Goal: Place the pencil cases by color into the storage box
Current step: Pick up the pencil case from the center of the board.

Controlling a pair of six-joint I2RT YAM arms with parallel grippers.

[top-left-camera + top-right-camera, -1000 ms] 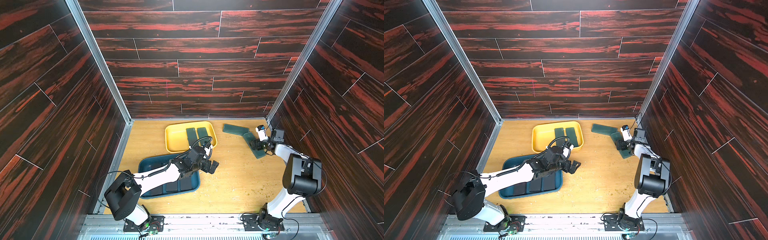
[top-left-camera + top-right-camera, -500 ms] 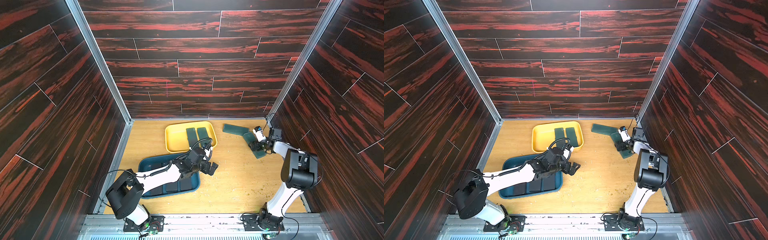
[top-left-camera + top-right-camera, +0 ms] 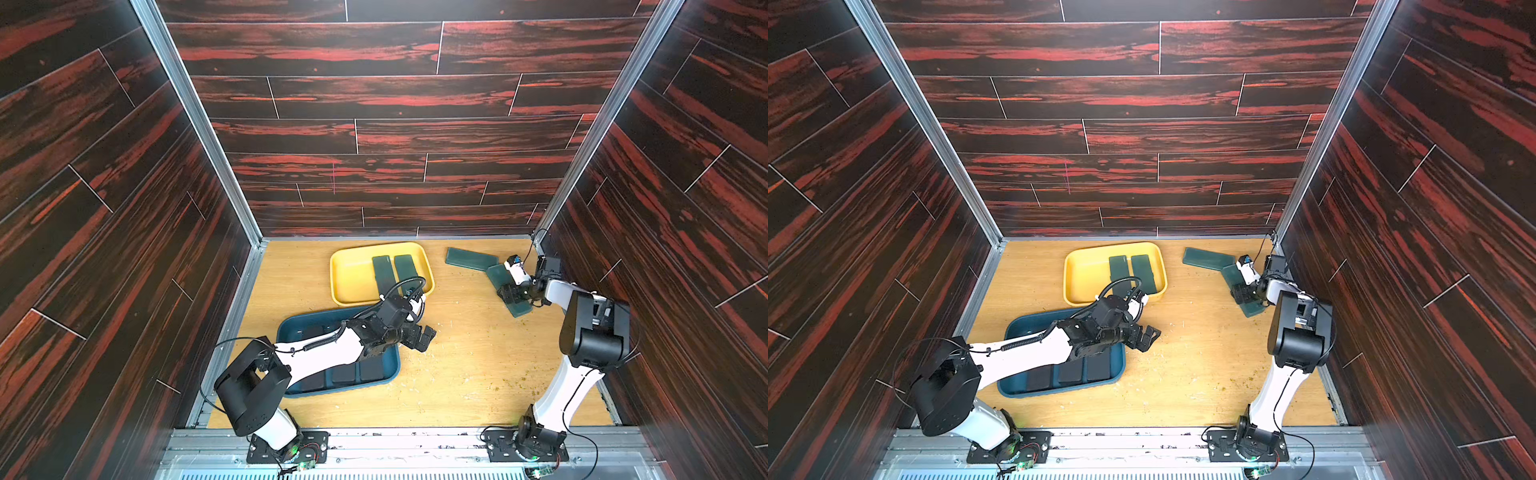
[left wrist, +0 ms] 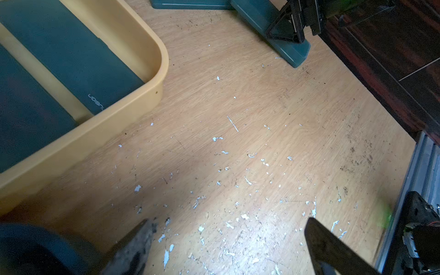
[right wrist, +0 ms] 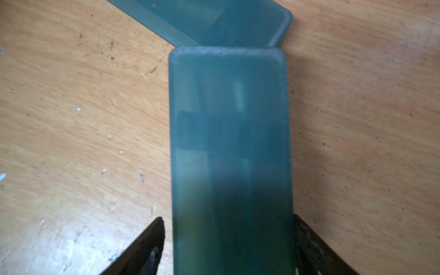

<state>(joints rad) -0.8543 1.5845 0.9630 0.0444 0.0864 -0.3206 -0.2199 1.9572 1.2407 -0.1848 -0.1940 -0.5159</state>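
A dark green pencil case point(image 5: 229, 119) lies flat on the wooden floor at the far right, also seen in a top view point(image 3: 517, 307). My right gripper point(image 5: 229, 217) is low over it and open, one finger at each long side; one fingertip point(image 5: 157, 228) stands a small gap off the edge. A second green case point(image 3: 469, 258) lies beyond it, their ends touching. Two more green cases point(image 3: 384, 270) lie in the yellow tray point(image 3: 349, 266). Black cases point(image 3: 345, 372) sit in the blue tray point(image 3: 291, 328). My left gripper point(image 3: 426, 334) hangs open and empty beside the blue tray.
The dark side wall point(image 3: 582, 232) rises close behind the right arm. Pale flecks and scuffs dot the wooden floor point(image 4: 238, 154) between the trays and the right gripper. A metal rail point(image 3: 374, 436) runs along the front edge by both arm bases.
The right gripper's fingers have drawn in round the green case and the arm has shifted slightly away from the side wall. The left arm has hardly moved.
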